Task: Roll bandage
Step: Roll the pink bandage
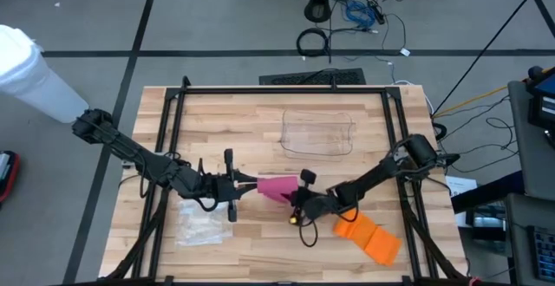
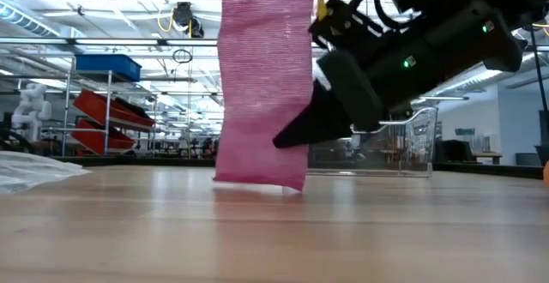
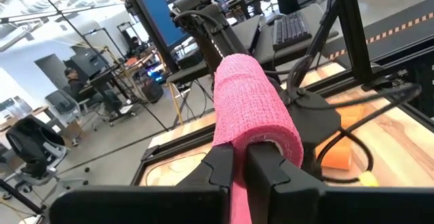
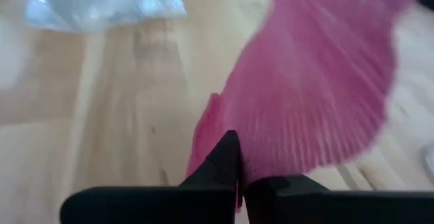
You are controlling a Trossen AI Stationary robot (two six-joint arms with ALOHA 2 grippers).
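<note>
Pink bandage (image 1: 276, 185), ribbed, half-rolled, clamped by left claw (image 1: 245, 184) and right claw (image 1: 293, 201).

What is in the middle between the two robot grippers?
The pink bandage stretches between the left gripper and the right gripper, each shut on an end of it. The high view shows this.
</note>
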